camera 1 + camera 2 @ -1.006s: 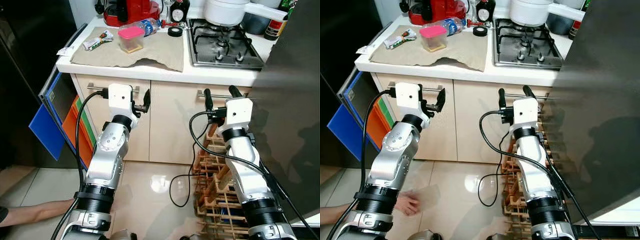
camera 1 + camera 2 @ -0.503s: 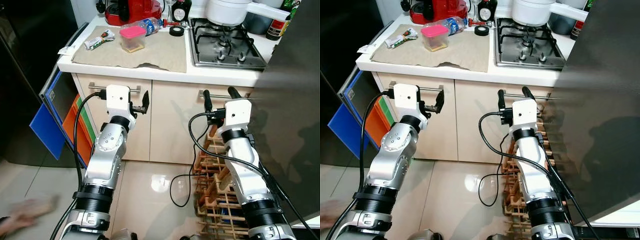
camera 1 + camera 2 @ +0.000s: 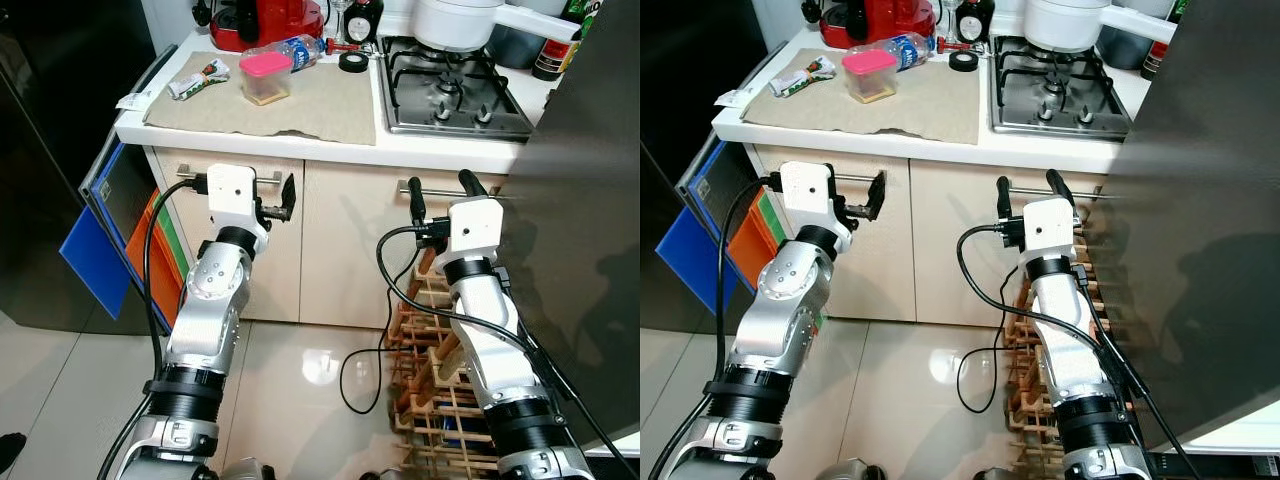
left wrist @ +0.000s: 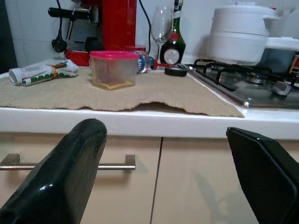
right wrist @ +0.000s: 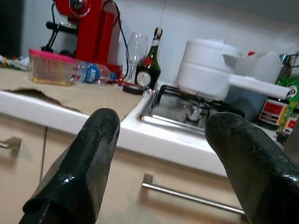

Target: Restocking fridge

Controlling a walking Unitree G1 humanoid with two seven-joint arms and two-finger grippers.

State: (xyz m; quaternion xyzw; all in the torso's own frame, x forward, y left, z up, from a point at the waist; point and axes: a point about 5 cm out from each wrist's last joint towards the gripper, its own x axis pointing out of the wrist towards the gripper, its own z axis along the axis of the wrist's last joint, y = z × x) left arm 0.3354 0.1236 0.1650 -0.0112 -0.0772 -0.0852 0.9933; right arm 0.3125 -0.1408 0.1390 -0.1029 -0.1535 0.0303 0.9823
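Observation:
On the counter's brown mat (image 3: 320, 105) stand a pink-lidded container (image 3: 263, 78), a plastic water bottle (image 3: 296, 49) lying on its side, and a wrapped packet (image 3: 196, 80). The container (image 4: 113, 69) and packet (image 4: 39, 73) also appear in the left wrist view. My left gripper (image 4: 187, 135) is held open in front of the left cupboard door, below the counter edge, with nothing between its fingers. My right gripper (image 3: 443, 190) is open too, level with the right cupboard handle (image 5: 191, 196) and holding nothing.
A gas hob (image 3: 455, 95) with a white pot (image 3: 455, 22) is at the back right. A red coffee machine (image 3: 268, 20), a glass and a dark bottle (image 4: 173, 46) line the wall. A dark panel (image 3: 590, 220) rises on the right, above a wooden rack (image 3: 430, 390). Blue and orange boards (image 3: 110, 240) lean on the left.
The person's hand on the floor at lower left has left the view. My left gripper has shifted slightly to the left. The right arm has stayed put.

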